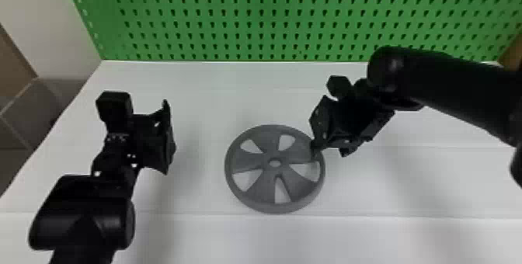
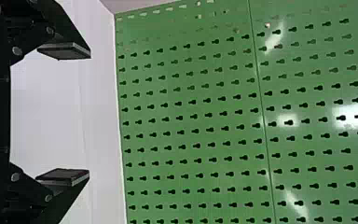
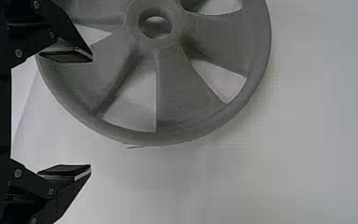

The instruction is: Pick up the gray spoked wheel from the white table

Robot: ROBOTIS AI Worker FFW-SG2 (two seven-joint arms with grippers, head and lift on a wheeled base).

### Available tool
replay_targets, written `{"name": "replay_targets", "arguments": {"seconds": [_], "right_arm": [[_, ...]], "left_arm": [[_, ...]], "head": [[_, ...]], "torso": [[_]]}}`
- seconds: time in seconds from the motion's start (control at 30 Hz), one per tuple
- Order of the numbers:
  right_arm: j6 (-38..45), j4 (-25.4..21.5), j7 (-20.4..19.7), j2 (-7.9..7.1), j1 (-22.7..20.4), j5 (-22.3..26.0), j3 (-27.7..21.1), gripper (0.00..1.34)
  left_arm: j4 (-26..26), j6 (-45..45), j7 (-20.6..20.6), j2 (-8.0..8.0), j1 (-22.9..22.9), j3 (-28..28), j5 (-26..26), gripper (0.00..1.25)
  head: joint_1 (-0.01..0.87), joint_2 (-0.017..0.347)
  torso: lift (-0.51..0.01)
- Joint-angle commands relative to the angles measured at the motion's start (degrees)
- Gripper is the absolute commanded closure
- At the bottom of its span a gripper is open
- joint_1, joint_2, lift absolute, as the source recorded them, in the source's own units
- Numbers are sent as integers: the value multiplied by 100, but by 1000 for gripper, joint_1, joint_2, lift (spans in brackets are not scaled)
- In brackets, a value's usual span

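On the left, the left gripper (image 2: 90,114) is wide apart with nothing in it. In the middle, the gray spoked wheel (image 1: 262,185) lies flat on the white table (image 1: 194,193). On the right, the right gripper (image 3: 91,113) has its fingers spread, one over the wheel's edge; I can't tell if they touch. So getting close looks done; the grab and the lift are left. The wheel is round and dull, maybe plastic, with wide spokes and a hole in the middle. The table looks smooth.
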State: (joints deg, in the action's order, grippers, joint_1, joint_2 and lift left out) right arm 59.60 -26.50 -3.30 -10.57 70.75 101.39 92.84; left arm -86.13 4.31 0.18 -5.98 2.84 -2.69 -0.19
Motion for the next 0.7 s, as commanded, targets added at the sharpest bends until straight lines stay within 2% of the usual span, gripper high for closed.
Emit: {"name": "replay_targets", "arguments": {"seconds": [0.0,0.23,0.67], "right_arm": [[-45,75,-56,29,9,144,103,421],[-195,277,-258,135,-79,364,103,421],[-353,611,-504,214,-299,715,156,421]], "left_arm": [[0,0,0,0,23,5,-7,355],[0,0,0,-9,41,32,-34,355],[0,0,35,-9,67,58,-51,355]], "head": [[784,57],[784,57],[784,57]], "torso": [[0],[0],[0]]}}
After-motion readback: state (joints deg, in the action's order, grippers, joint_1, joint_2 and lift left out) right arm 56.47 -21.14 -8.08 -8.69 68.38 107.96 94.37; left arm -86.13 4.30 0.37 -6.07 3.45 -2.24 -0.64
